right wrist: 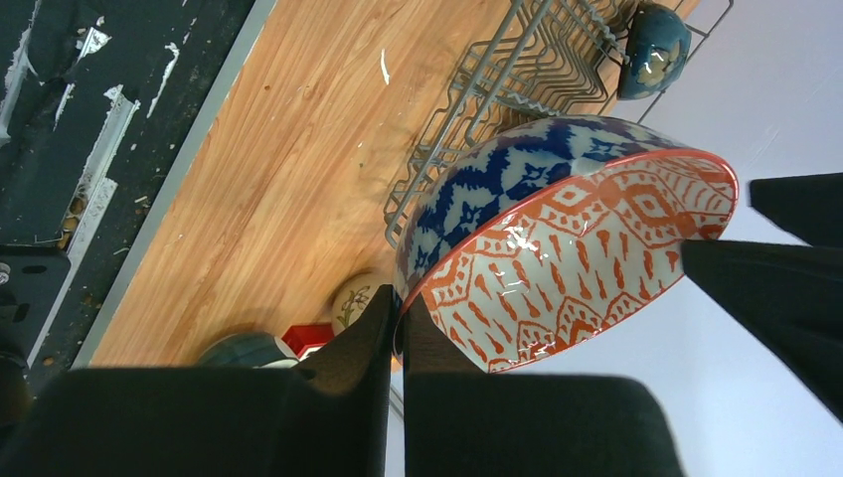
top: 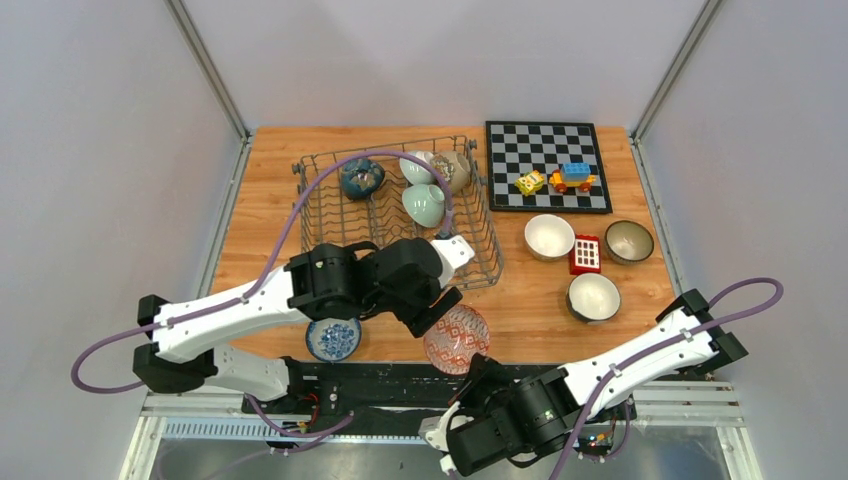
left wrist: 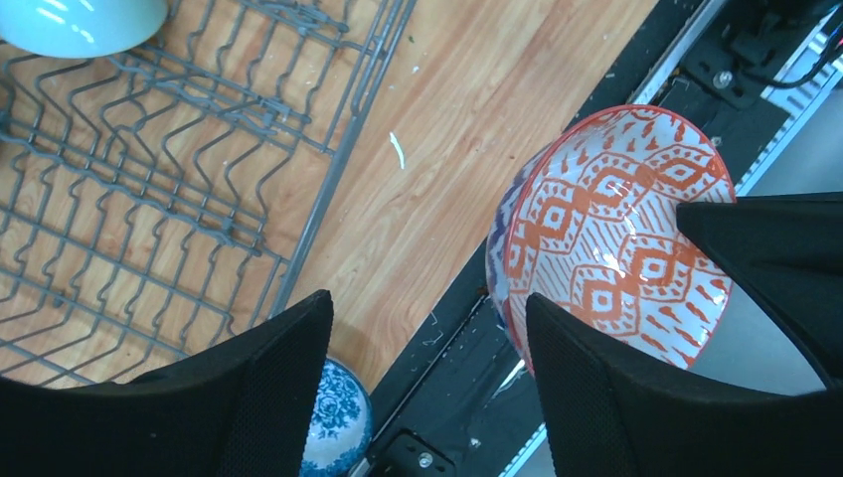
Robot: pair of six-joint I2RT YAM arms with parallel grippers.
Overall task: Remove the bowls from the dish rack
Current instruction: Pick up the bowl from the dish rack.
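top view
dish rack (top: 345, 220): being carried by the bench (top: 525, 312) toward its far left corner.
rack contents: a dark teal bowl (top: 361, 178), a cream bowl (top: 414, 168), a beige-brown bowl (top: 456, 170) and a pale green bowl (top: 425, 206) are being supported along the far side of the rack.
right half of the bench: a white bowl (top: 549, 237), a dark bowl (top: 629, 241) and a grey-rimmed bowl (top: 593, 297) are being carried around a red block (top: 585, 254).
near edge: a blue-and-white bowl (top: 333, 339) is being carried there; an orange-patterned bowl (top: 457, 338) is being held just beside it.
chessboard (top: 547, 150): being carried at the far right corner, with toy blocks (top: 556, 180) on it.

left wrist view
left gripper (left wrist: 427, 298): the fingers are being held apart, and nothing is being clamped; wood and the black base strip (left wrist: 452, 343) are being shown in the gap.
orange-patterned bowl: being held tilted over the near edge, just beside one finger.

right wrist view
right gripper (right wrist: 398, 303): the fingers are being pressed together on the rim of the orange-patterned bowl.
opposite rim: a black finger of the other gripper is being held against it; whether it touches cannot be told.
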